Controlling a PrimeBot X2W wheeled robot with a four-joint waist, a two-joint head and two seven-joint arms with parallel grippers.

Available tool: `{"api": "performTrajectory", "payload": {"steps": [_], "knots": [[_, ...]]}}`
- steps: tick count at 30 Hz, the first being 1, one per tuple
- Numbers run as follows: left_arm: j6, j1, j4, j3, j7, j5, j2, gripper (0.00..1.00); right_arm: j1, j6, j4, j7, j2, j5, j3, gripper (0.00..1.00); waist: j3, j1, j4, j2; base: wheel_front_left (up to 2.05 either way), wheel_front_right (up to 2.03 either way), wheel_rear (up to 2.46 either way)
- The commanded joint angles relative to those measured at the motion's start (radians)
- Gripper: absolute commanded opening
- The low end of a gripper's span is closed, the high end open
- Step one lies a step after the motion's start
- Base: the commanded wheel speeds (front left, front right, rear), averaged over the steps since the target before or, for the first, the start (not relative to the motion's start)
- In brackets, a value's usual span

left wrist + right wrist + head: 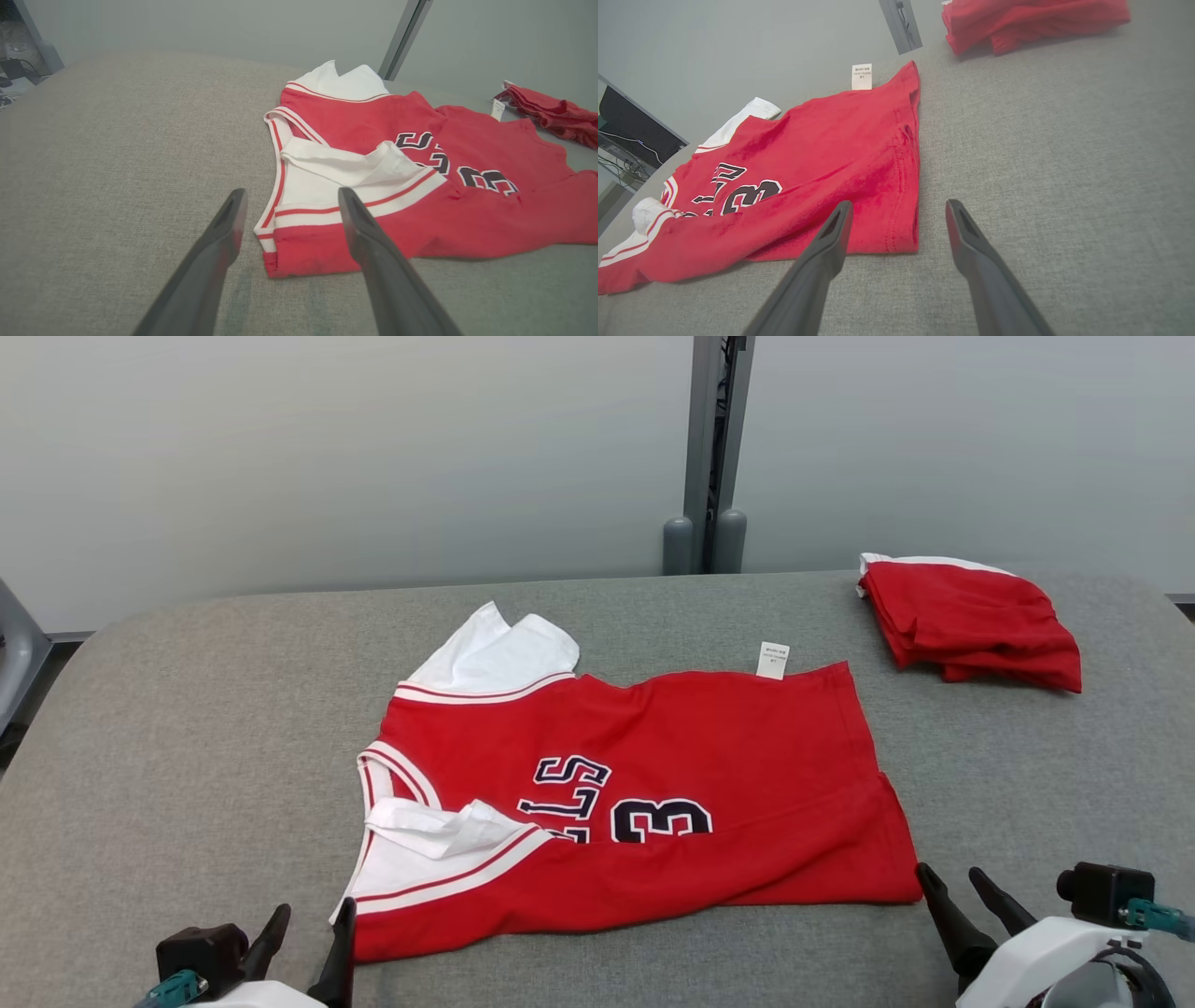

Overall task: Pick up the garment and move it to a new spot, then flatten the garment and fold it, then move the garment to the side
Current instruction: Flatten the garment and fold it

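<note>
Red cotton jersey with white sleeves [653, 747] lies mid-scene, seemingly half-folded. My left gripper [314, 907] and right gripper [948, 871] gape wide, empty, at its near corners; I'd pinch both next, folding away.

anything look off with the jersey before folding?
Yes. The red jersey isn't flat: its near edge is doubled over, covering the bottom of the number, and the near white sleeve is crumpled back on itself. The care label sticks out past the far edge.
</note>
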Motion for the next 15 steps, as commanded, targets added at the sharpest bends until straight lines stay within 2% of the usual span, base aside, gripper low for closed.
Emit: {"api": "performTrajectory", "payload": {"steps": [1,15], "knots": [[-0.009,0.0,0.015,0.0,0.0,0.004,-0.001,1.0,-0.016,0.002,0.012,0.011,0.001,-0.002,-0.001,1.0,0.002,0.0,0.005,0.0,0.0,0.0,0.0],[-0.12,-0.095,0.243,-0.063,0.075,-0.021,-0.101,1.0,-0.068,0.002,0.114,0.094,0.046,-0.008,0.0,1.0,0.019,0.0,0.032,0.0,0.0,0.0,0.0]]}}
